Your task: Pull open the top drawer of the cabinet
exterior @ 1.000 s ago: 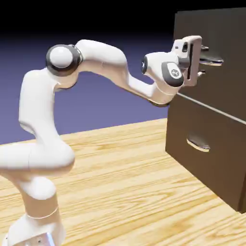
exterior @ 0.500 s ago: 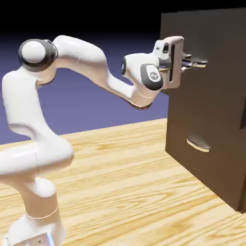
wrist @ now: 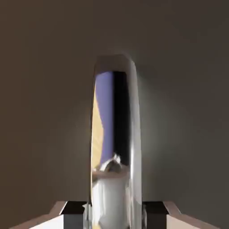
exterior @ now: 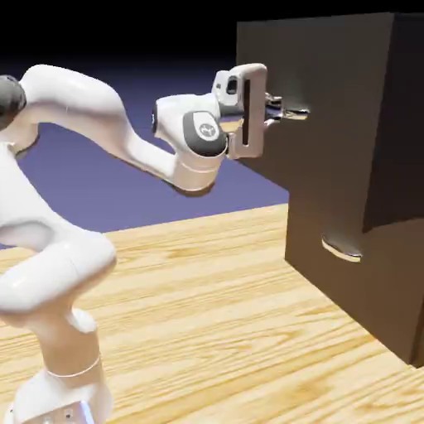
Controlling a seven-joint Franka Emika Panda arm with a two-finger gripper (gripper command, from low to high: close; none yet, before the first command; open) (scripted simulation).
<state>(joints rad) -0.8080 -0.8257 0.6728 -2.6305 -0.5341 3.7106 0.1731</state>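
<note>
The dark brown cabinet (exterior: 364,273) stands at the exterior view's right. Its top drawer (exterior: 323,108) juts well out of the cabinet body toward the left, overhanging the lower front. My gripper (exterior: 283,113) is shut on the drawer's small silver handle (exterior: 295,113), with the white hand level in front of the drawer face. In the hand view the shiny handle (wrist: 115,143) fills the middle as an upright bar between my two fingertips (wrist: 58,214), against the brown drawer front (wrist: 44,89).
The lower drawer front carries a curved silver handle (exterior: 342,247) and sits flush in the cabinet. The wooden table (exterior: 207,331) spreads below the arm. My white arm arches in from the left.
My hand has moved left while gripping the handle, and the top drawer has slid out with it. The arm has folded back toward the left.
</note>
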